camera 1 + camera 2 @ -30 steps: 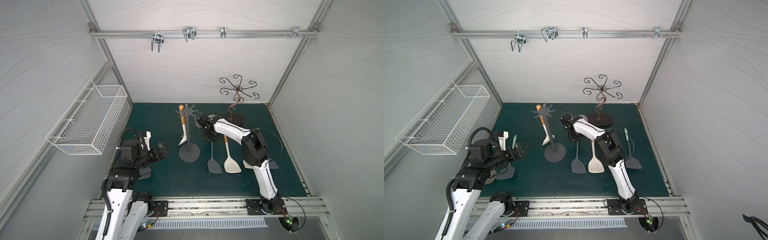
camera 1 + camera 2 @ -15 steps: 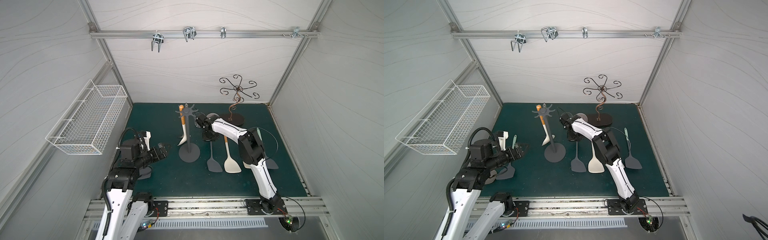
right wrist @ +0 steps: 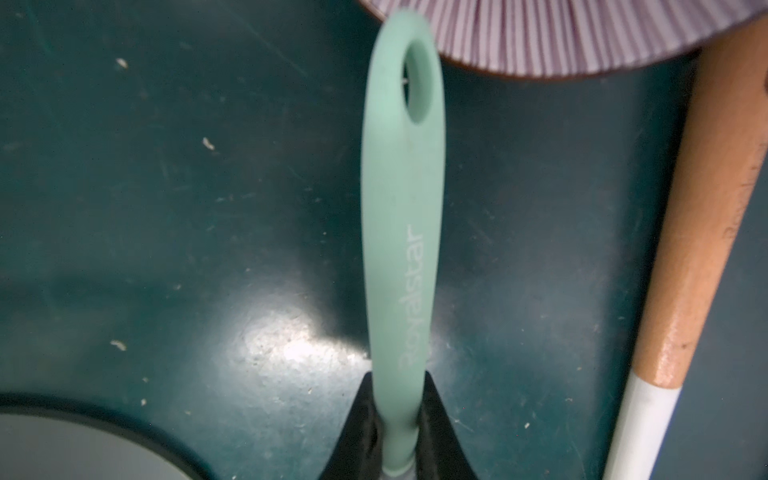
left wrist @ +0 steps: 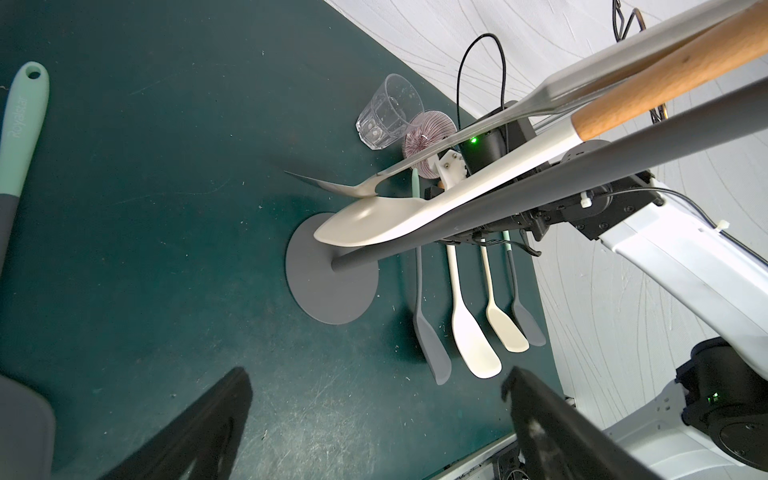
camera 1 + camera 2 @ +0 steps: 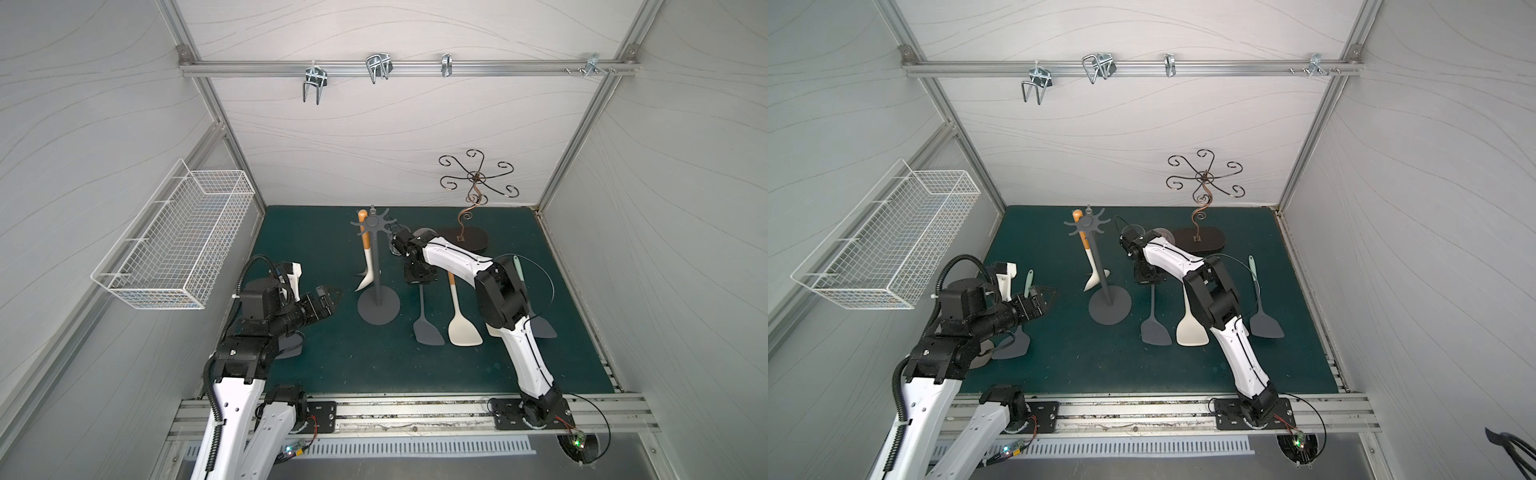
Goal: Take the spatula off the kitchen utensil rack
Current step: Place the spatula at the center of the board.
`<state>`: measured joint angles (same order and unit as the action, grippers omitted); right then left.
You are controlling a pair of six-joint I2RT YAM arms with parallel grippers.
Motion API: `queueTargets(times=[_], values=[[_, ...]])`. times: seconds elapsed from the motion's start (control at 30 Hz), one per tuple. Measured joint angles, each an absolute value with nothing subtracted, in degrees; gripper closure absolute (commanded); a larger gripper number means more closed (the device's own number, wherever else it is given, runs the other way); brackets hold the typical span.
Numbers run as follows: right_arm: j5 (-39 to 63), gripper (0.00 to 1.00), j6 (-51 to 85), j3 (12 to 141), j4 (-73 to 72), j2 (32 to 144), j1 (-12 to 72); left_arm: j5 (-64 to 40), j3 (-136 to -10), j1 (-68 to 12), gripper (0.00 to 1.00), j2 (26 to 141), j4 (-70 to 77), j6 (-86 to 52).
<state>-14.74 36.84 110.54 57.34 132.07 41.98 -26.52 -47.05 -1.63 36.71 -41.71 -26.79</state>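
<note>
Right gripper [image 3: 397,380], clamped on the mint handle of the grey spatula [image 3: 401,228]. In both top views this spatula lies flat on the green mat [image 5: 332,365] just right of centre, off the rack, with a cream wood-handled spatula [image 5: 462,330] just beside it. Kitchen utensil rack [image 5: 376,266], upright at centre frame, left of that gripper; a white wood-handled spatula [image 5: 365,253] hangs from its crown. Left gripper [image 5: 332,296], lower left of frame, hovering above the mat with jaws wide apart.

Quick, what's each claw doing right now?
Left claw: open, holding nothing.
Right claw: closed on the mint-green-handled grey spatula.
</note>
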Motion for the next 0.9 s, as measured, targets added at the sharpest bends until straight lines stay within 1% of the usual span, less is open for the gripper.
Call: queueTargets(times=[0.17,0.3,0.4,0.43,0.53,0.63,0.7,0.83,0.9], values=[[-13.82,0.57,37.30,110.13,57.30,132.18,41.93,-26.52,-47.05,-1.63,0.01,36.71,-41.78,-26.76],[-13.10,0.56,37.65,109.60,57.21,132.18,41.87,-26.52,-47.05,-1.63,0.01,36.69,-42.19,-26.76],[-12.93,0.47,37.76,108.66,56.80,131.92,41.87,-26.52,-47.05,-1.63,0.01,36.58,-42.22,-26.76],[-12.75,0.46,37.74,108.22,56.62,131.59,41.87,-26.52,-47.05,-1.63,0.01,36.51,-42.24,-26.76],[-12.56,0.39,37.74,106.41,56.36,130.23,41.87,-26.48,-47.09,-1.63,0.01,36.42,-42.70,-26.63],[-12.38,0.23,37.74,104.42,56.34,127.74,41.98,-26.06,-47.64,-1.63,0.01,36.42,-43.97,-26.22],[-12.34,0.16,37.76,102.94,56.07,125.12,42.22,-25.85,-48.80,-1.63,0.01,36.38,-44.80,-25.91],[-12.08,0.08,37.65,99.44,55.27,117.89,42.89,-25.28,-51.35,-1.63,0.01,35.31,-46.02,-25.61],[-11.94,0.06,37.56,97.47,54.46,113.69,43.22,-25.02,-52.77,-1.63,0.01,34.28,-46.94,-25.52]])
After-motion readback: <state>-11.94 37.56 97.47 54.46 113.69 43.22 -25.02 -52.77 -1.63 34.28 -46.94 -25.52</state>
